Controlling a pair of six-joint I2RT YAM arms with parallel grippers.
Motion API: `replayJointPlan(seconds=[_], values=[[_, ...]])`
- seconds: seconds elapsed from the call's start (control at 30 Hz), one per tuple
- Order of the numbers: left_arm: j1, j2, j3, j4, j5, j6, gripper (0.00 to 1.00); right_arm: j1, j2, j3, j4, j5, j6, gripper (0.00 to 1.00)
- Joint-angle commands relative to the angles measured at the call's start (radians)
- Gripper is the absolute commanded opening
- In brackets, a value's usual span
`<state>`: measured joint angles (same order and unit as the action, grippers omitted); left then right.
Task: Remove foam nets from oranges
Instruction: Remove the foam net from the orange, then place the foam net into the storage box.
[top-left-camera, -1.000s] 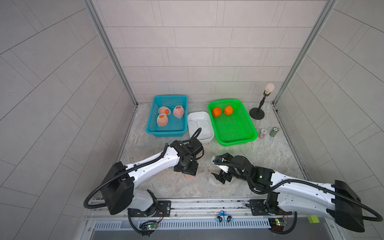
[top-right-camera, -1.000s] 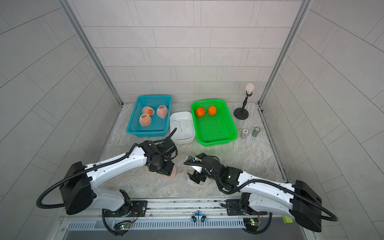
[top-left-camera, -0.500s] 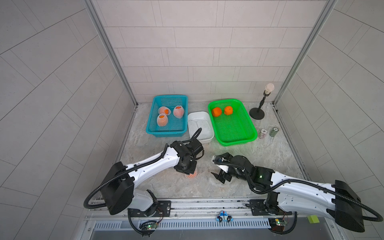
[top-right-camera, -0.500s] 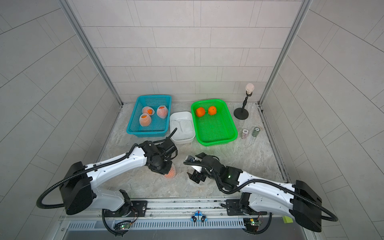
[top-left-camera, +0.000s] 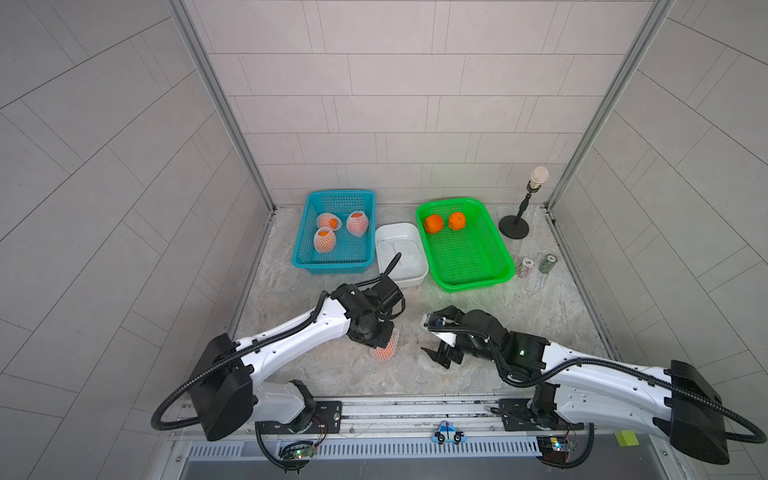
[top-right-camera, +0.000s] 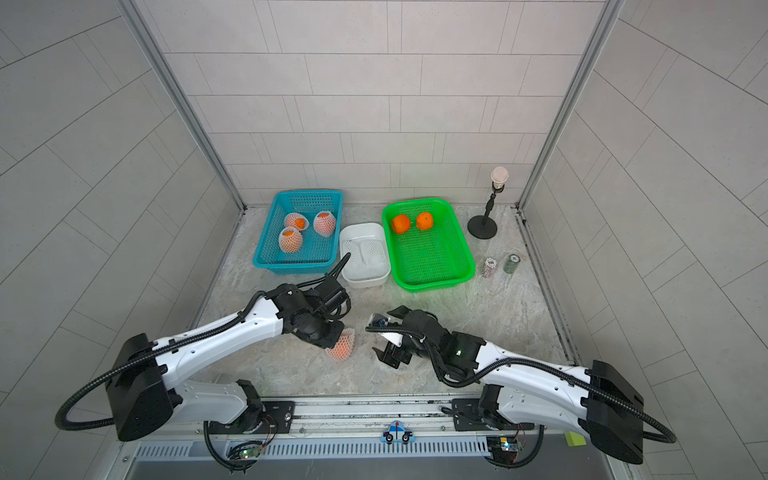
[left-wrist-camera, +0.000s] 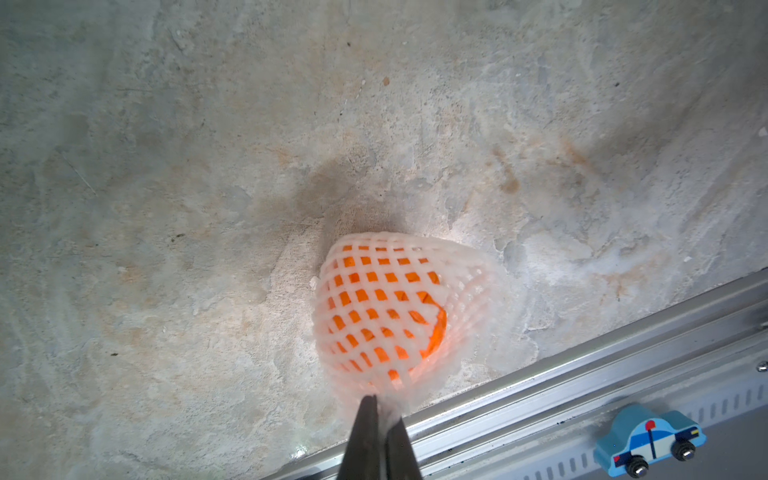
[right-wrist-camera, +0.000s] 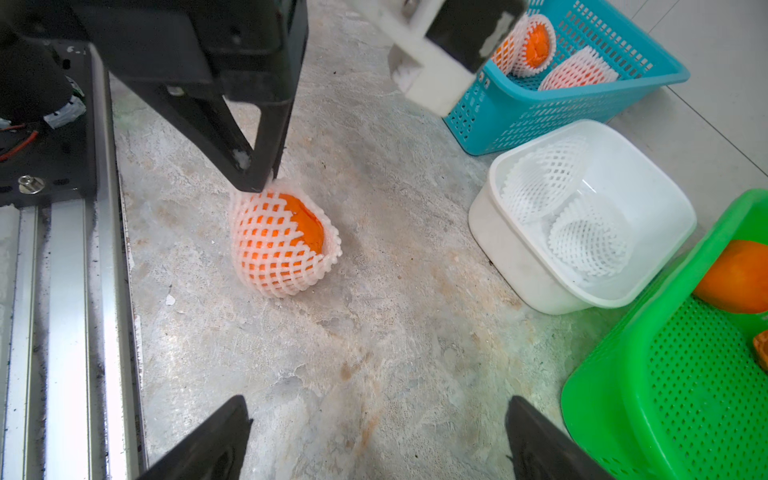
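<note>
foam nets (right-wrist-camera: 544, 178) lie empty in the white tub (right-wrist-camera: 519, 270), two of them, and two bare oranges (top-left-camera: 433, 223) sit in the green basket (top-left-camera: 478, 280), so by my count you are a third of the way through. three wrapped fruits (top-left-camera: 325, 241) wait in the blue basket (top-left-camera: 332, 266). the sixth orange (right-wrist-camera: 309, 226) sits on the table (top-left-camera: 519, 324) near the front rail (right-wrist-camera: 66, 291), between the two arms, as far as i can tell. its net (right-wrist-camera: 270, 257) is on but open at one end, with bare peel showing there.

your left gripper (right-wrist-camera: 257, 178) has its jaws together, clamped on the rim of that net above the fruit. your right gripper (right-wrist-camera: 376, 405) hangs near it, jaws wide apart, holding nothing. i judge you are at the start of the third removal: this sleeve has yet to come off, and three more remain after it.

against a second ago, the left jaws, then spread over the fruit, have closed onto the mesh, and the orange has barely shifted. the right arm has not moved, and the baskets and tub hold what they held.
</note>
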<state>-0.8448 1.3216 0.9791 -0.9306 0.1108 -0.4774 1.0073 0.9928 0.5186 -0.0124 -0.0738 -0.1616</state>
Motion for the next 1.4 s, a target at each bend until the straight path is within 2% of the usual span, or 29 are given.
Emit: replayJointPlan(seconds=[0.0,0.23,0.47,0.93,1.17,1.37], values=[[-0.005,-0.050,-0.025,0.029,-0.002,0.036,0.03,0.003,-0.010,0.038,-0.016,-0.038,-0.057,0.98],[-0.005,-0.127,-0.072,0.114,0.008,0.087,0.00,0.004,-0.003,0.062,-0.030,-0.092,-0.087,0.99],[-0.005,-0.194,-0.170,0.279,0.078,0.135,0.00,0.004,0.021,0.059,-0.018,-0.122,-0.085,0.99],[-0.005,-0.336,-0.171,0.265,0.047,0.194,0.00,0.002,-0.015,0.093,-0.057,-0.112,-0.163,1.00],[-0.005,-0.392,-0.175,0.317,0.160,0.252,0.00,-0.010,-0.055,0.130,-0.069,-0.112,-0.205,1.00],[-0.005,-0.477,-0.221,0.401,0.242,0.312,0.00,-0.027,-0.072,0.120,0.002,-0.211,-0.189,1.00]])
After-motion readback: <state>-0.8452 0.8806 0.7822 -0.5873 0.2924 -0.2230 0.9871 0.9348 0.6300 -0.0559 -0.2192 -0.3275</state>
